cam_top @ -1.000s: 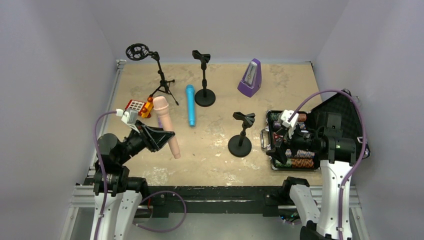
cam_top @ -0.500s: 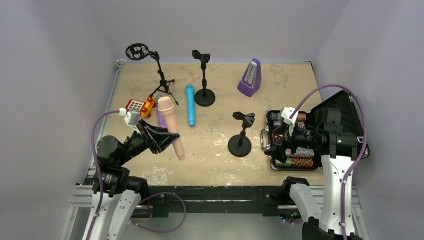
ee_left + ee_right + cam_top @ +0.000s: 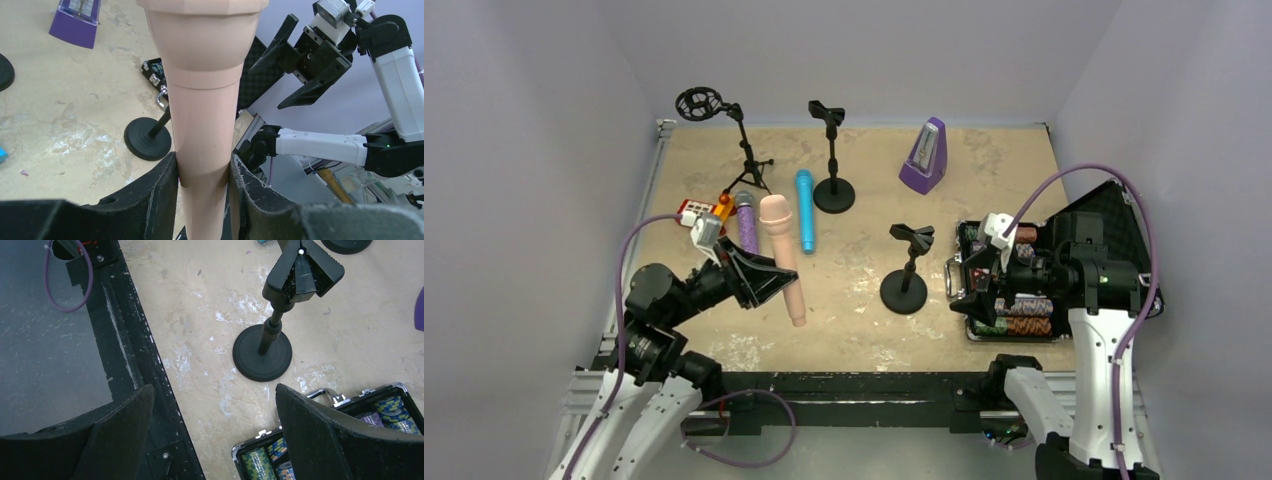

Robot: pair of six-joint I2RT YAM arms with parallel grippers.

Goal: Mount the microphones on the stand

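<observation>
We log a scuffed beige surface (image 3: 864, 290) enclosed by pale lavender walls (image 3: 544, 150). Our left end effector (image 3: 202, 167) clamps the pale pink microphone (image 3: 202, 115) by its smooth tapered handle, raised, head toward 12 o'clock. The glittery purple microphone (image 3: 746, 225) and sky-blue microphone (image 3: 805, 212) lie flat toward the near stand's 10 o'clock. Our right end effector (image 3: 211, 390) gapes wide, empty, at the near stand (image 3: 262, 357)'s 3 o'clock.

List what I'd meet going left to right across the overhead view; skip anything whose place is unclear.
red toy → purple microphone → pink microphone → blue microphone → far round-base stand → purple metronome → chip case
</observation>
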